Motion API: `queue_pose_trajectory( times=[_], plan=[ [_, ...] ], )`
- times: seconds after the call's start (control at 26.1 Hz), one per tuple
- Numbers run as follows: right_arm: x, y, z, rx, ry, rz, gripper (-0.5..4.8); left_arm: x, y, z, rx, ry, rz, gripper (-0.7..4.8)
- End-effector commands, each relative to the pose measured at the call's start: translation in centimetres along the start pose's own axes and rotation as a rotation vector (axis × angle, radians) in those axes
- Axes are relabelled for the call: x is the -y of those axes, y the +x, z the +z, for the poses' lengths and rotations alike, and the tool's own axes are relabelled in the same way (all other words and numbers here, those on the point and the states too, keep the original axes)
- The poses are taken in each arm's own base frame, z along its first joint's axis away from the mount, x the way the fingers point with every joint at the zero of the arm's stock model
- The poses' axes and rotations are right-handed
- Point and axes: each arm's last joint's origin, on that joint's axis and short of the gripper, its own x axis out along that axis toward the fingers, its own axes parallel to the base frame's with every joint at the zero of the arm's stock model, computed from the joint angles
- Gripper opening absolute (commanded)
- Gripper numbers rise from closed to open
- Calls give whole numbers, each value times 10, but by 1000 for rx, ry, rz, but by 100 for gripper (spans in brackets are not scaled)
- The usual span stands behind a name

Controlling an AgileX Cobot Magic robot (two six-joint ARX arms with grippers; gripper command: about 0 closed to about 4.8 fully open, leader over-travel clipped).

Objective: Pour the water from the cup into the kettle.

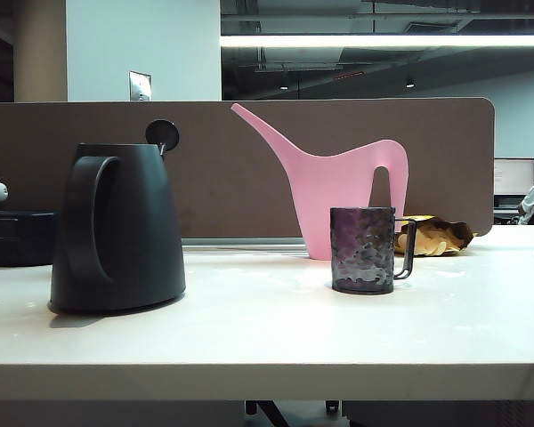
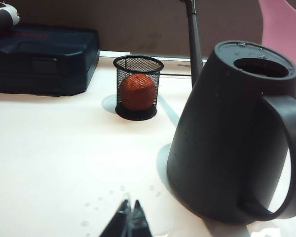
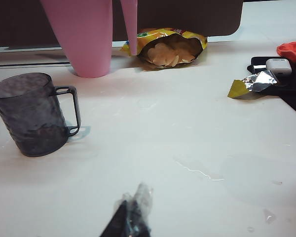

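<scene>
White desk (image 1: 267, 338) under office light in the exterior view: kettle (image 1: 117, 227) at left, cup (image 1: 363, 250) well apart at right, neither claw visible. Left wrist view: left claw (image 2: 129, 217) closed, empty, near the kettle's base. Right wrist view: right claw (image 3: 132, 215) closed, empty, apart from the upright cup. Task unstarted, seemingly; next, opening and reaching for the cup handle.

Bare tabletop (image 1: 267, 329) between kettle (image 1: 117, 227) and cup (image 1: 363, 250); pink watering can (image 1: 338, 191) just behind cup.
</scene>
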Motion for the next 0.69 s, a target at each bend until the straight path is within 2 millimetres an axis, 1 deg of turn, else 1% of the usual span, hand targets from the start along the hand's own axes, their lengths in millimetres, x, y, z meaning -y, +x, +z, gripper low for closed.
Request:
queue_pose_trajectory(
  times=[0.04, 0.23, 0.35, 0.38, 0.5, 0.54, 0.58, 0.61, 0.65, 0.69],
  plan=[
    [0, 0, 2, 17, -6, 1, -8, 0, 0, 2, 14, 5, -4, -5],
    [-1, 0, 3, 20, -7, 9, -8, 0, 0, 2, 14, 5, -4, -5],
    [-3, -1, 5, 22, -5, 89, -9, 0, 0, 2, 14, 5, -4, -5],
    [-3, -1, 6, 24, 1, 91, -9, 0, 0, 2, 14, 5, -5, -5],
    [-3, -5, 18, 48, 86, 43, -9, 1, 0, 2, 13, 5, -47, -5],
    [-4, -9, 30, 54, 91, 22, -9, 3, 0, 2, 12, 6, -106, -5],
    [-5, -11, 35, 57, 90, 21, -9, 4, -1, 2, 12, 6, -131, -5],
    [-6, -14, 47, 64, 89, 26, -9, 5, -1, 3, 11, 6, -180, -5],
    [-7, -16, 52, 66, 88, 31, -9, 6, -1, 3, 10, 6, -198, -5],
    [-8, -17, 63, 57, 88, 57, -9, 7, -1, 2, 8, 7, -233, -5]
  ],
)
